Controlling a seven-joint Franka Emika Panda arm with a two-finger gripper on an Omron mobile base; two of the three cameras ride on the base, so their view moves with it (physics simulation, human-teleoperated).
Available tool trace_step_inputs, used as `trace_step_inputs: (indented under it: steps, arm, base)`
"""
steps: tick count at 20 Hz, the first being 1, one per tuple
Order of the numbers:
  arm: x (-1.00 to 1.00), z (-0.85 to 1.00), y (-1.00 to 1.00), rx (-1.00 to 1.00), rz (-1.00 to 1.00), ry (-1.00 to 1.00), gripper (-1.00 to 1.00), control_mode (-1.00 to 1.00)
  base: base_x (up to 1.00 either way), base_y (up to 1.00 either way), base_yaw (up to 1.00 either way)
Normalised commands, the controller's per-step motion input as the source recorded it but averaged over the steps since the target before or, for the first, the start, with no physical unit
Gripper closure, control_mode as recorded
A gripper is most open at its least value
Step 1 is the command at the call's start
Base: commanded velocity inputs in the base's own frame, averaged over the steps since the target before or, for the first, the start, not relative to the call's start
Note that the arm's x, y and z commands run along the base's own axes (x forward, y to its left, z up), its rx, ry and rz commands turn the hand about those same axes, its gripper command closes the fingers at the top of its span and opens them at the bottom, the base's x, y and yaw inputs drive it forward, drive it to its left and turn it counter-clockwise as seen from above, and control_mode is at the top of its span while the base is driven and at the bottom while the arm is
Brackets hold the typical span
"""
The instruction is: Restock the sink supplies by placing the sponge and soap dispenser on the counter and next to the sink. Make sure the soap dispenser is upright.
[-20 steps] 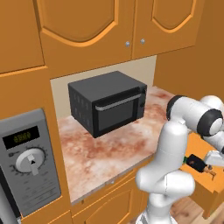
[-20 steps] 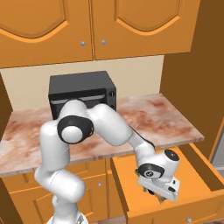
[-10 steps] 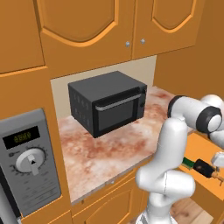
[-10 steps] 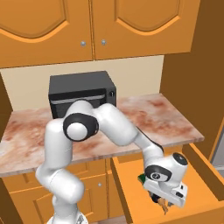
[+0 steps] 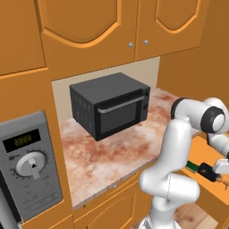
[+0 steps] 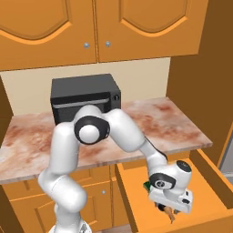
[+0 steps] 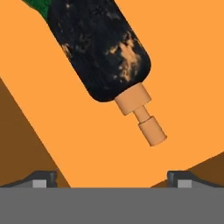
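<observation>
Hand view shows us our gripper wide open and empty, with the soap dispenser lying just ahead, its long axis diagonal across the jaws.

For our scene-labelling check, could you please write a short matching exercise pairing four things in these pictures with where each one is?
Things:
1. soap dispenser
2. toaster oven
3. sponge
4. wall oven

Places:
A. standing on the counter
B. lying on its side in the open drawer, below the open fingers
C. set in the tall cabinet left of the counter
D. green edge showing in the drawer beside the dispenser

Pairs: 1-B, 2-A, 3-D, 4-C
</observation>
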Motion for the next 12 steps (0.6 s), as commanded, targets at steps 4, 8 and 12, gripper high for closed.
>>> trace_step_inputs:
  steps: [4,8,12]
  arm:
    - [0.18,-0.40,0.00,0.00,0.16,-0.05,-1.00,-1.00]
    - [0.36,-0.12,-0.17,0.00,0.13,-0.01,-1.00,-1.00]
    - [0.37,-0.09,-0.42,0.00,0.10,0.00,-1.00,-1.00]
  base:
    - [0.00,0.00,0.00]
    - [0.00,0.00,0.00]
    - [0.00,0.00,0.00]
